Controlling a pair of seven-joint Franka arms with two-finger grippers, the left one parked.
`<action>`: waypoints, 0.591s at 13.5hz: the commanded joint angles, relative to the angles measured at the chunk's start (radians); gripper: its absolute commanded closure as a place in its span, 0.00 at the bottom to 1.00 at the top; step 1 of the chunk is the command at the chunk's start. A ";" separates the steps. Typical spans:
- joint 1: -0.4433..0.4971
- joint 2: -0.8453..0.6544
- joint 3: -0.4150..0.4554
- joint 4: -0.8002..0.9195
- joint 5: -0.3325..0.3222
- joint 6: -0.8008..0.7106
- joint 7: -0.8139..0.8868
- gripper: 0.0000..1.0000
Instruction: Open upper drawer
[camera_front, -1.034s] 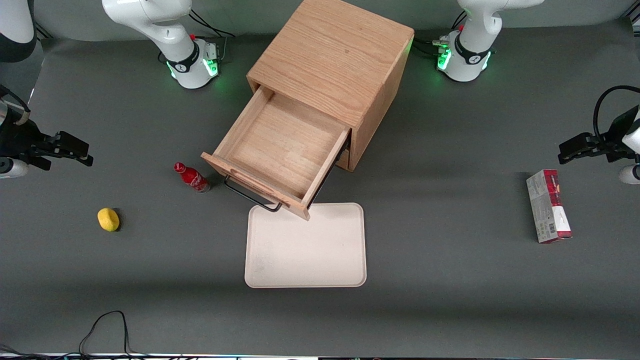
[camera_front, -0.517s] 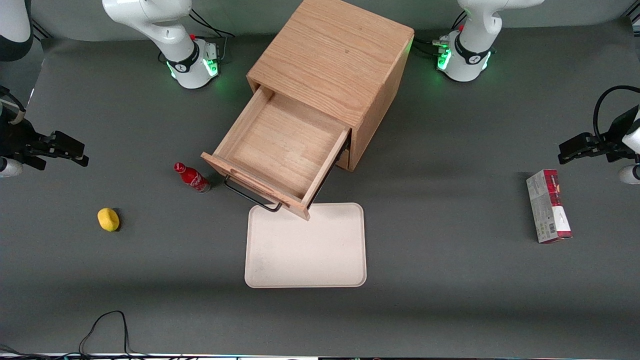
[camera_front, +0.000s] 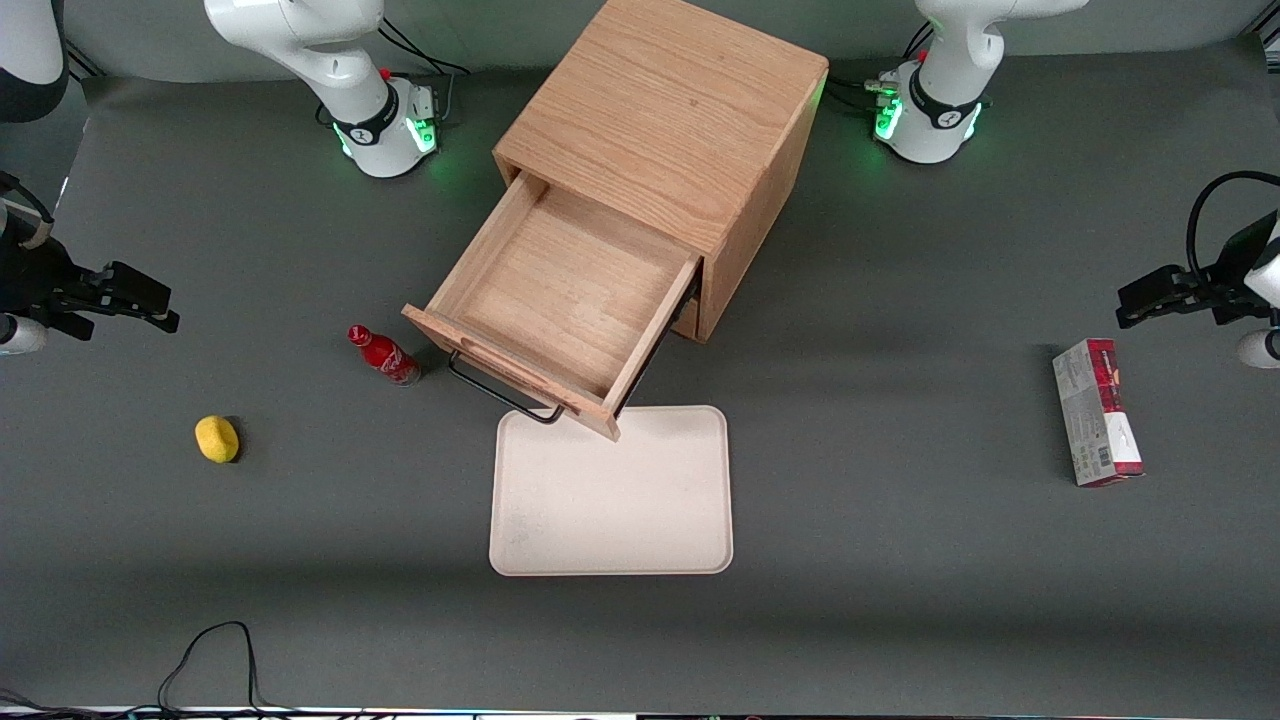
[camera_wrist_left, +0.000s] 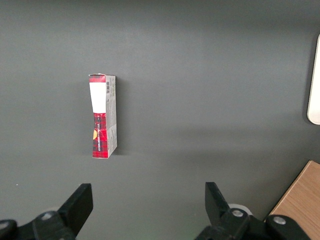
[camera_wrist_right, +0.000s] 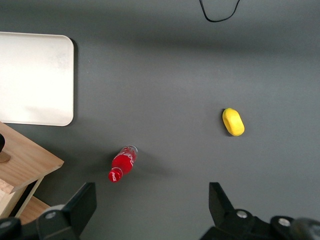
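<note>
- Toward the working arm's end of the table, my gripper (camera_front: 150, 305) hangs with fingers apart, holding nothing.
- Well apart from it, the upper drawer (camera_front: 560, 300) stands pulled out; I judge nothing remains.

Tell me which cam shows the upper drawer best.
Front view: the upper drawer is pulled out, empty, handle visible. The right wrist view catches only a corner; the left wrist view shows just a wood edge. The claw is open, parked toward the working arm's end of the table.
</note>
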 joint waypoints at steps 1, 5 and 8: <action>0.019 -0.005 0.003 -0.005 -0.014 0.003 0.032 0.00; 0.017 0.003 0.002 0.002 -0.014 0.004 0.044 0.00; 0.011 0.030 0.003 0.041 -0.014 -0.002 0.043 0.00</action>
